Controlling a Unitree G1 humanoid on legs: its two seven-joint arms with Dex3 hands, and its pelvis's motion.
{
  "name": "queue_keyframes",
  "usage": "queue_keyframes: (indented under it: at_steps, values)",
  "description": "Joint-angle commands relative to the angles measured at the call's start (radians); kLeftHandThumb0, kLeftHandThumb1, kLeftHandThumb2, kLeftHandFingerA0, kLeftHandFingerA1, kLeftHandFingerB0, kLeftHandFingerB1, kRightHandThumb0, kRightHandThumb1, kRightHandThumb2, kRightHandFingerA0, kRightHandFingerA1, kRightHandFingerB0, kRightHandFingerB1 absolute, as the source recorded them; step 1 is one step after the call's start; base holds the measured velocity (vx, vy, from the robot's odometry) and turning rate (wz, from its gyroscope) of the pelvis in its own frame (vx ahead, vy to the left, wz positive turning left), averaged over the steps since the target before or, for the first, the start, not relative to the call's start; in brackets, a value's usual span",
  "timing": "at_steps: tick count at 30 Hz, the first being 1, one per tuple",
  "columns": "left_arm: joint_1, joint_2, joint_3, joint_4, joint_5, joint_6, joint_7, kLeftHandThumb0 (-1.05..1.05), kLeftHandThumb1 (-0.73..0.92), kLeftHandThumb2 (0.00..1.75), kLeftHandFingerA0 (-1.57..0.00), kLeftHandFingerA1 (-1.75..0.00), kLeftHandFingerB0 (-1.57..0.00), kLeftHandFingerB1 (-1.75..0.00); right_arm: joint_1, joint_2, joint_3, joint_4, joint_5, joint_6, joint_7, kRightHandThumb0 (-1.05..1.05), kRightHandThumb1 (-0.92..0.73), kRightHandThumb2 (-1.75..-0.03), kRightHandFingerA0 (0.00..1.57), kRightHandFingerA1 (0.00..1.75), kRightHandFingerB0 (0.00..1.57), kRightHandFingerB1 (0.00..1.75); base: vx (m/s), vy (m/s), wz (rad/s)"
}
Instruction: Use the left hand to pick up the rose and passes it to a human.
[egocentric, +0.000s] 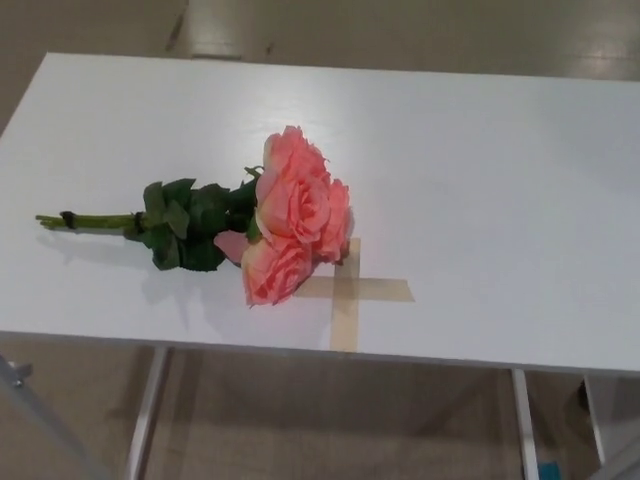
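Plainly nothing is under way yet. Rose (290, 215) lies flat on the white table (500, 180), left of centre and toward the near edge. It reads as a small bunch: several salmon-pink blooms pressed together, though I cannot tell for sure how many heads there are. Blooms point to the picture's right; the lowest one touches the arm of a tan tape cross (347, 292) stuck on the table top. Dark green leaves (185, 222) sit behind the blooms, and thin green stems (95, 220) run out to the left, bound with a dark tie (68, 219) near their cut end.

Neither hand shows. No arm, no forearm in the head view, so how far either hand stands open cannot be told, and nothing has hold of the flower. No person in sight either; beyond the table only floor and the table's legs.

Step in hand, by my reading: the very start, before the reach. Pick-up and hand-over both remain.

Next move calls for the left hand to come in from the picture's left, which suits the layout, since the stems point that way. Best target looks like the bare stem between tie and leaves: firm, narrow, clear of petals. Fingers would need to close around a thin thing lying flush on the table, so a low approach is likely needed.
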Motion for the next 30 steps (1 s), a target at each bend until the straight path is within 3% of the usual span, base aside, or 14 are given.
queue_keyframes:
  at_steps: [1,4,5,14,15,19,20,21,22,23,30]
  values:
    - [0.007,0.005,0.001,0.015,-0.007,-0.028,-0.02,-0.38,0.41,0.66,-0.68,-0.54,-0.41,-0.45,0.005,-0.006,-0.005,0.014,0.011,-0.008,-0.009,-0.36,-0.61,-0.58,0.65,0.46,0.53,0.42,0.0,0.0,0.0]
    - [0.006,0.006,-0.007,0.017,0.0,-0.03,-0.018,-0.29,0.49,0.55,-0.71,-0.45,-0.46,-0.38,0.005,-0.007,-0.009,0.016,0.015,-0.009,-0.007,-0.36,-0.61,-0.58,0.65,0.46,0.53,0.42,0.0,0.0,0.0]
    - [0.009,0.006,-0.006,0.018,-0.002,-0.032,-0.02,-0.38,0.42,0.66,-0.65,-0.52,-0.41,-0.44,0.008,-0.007,-0.008,0.016,0.014,-0.011,-0.006,-0.36,-0.61,-0.58,0.65,0.46,0.54,0.42,0.0,0.0,0.0]
    - [0.015,0.004,-0.005,0.02,-0.006,-0.047,-0.037,-0.43,0.42,0.68,-0.58,-0.52,-0.4,-0.45,0.019,-0.007,-0.002,0.017,0.009,-0.019,-0.007,-0.36,-0.61,-0.58,0.65,0.46,0.56,0.43,0.0,0.0,0.0]
    - [0.018,0.006,-0.01,0.004,-0.006,-0.089,-0.081,-0.46,0.47,0.55,-0.54,-0.41,-0.39,-0.35,0.018,-0.003,-0.003,0.018,0.01,-0.017,-0.009,-0.36,-0.61,-0.58,0.66,0.46,0.57,0.43,0.0,0.0,0.0]
    - [0.019,0.007,-0.012,-0.002,-0.008,-0.111,-0.103,-0.46,0.47,0.55,-0.54,-0.41,-0.39,-0.35,0.018,-0.001,-0.003,0.018,0.01,-0.017,-0.01,-0.36,-0.61,-0.58,0.66,0.46,0.57,0.43,0.0,0.0,0.0]
    - [0.066,0.03,-0.025,-0.111,-0.038,-0.213,-0.305,-0.55,0.45,0.54,-0.29,-0.35,-0.27,-0.3,0.017,-0.002,0.0,0.018,0.007,-0.014,-0.015,-0.35,-0.62,-0.58,0.67,0.46,0.57,0.43,0.0,0.0,0.0]
    - [0.087,0.037,-0.022,-0.162,-0.059,-0.229,-0.364,-0.26,0.22,0.83,-0.12,-0.52,-0.11,-0.5,0.013,-0.005,0.0,0.017,0.007,-0.013,-0.014,-0.35,-0.62,-0.58,0.67,0.46,0.57,0.43,0.0,0.0,0.0]
    - [0.119,0.045,-0.017,-0.235,-0.084,-0.234,-0.413,-0.26,0.22,0.83,-0.11,-0.52,-0.1,-0.5,0.01,-0.006,0.0,0.018,0.007,-0.011,-0.013,-0.35,-0.62,-0.58,0.67,0.46,0.57,0.43,0.0,0.0,0.0]
    - [0.147,0.05,-0.013,-0.292,-0.103,-0.238,-0.445,-0.53,0.44,0.54,-0.3,-0.34,-0.25,-0.29,0.009,-0.006,-0.002,0.018,0.008,-0.011,-0.012,-0.35,-0.62,-0.58,0.67,0.46,0.57,0.43,0.0,0.0,0.0]
    - [0.464,0.085,0.0,-0.885,-0.289,-0.145,-0.628,-0.49,0.44,0.53,-0.37,-0.35,-0.32,-0.31,0.019,-0.005,0.004,0.019,0.003,-0.017,-0.003,-0.36,-0.61,-0.58,0.66,0.46,0.54,0.42,0.0,0.0,0.0]
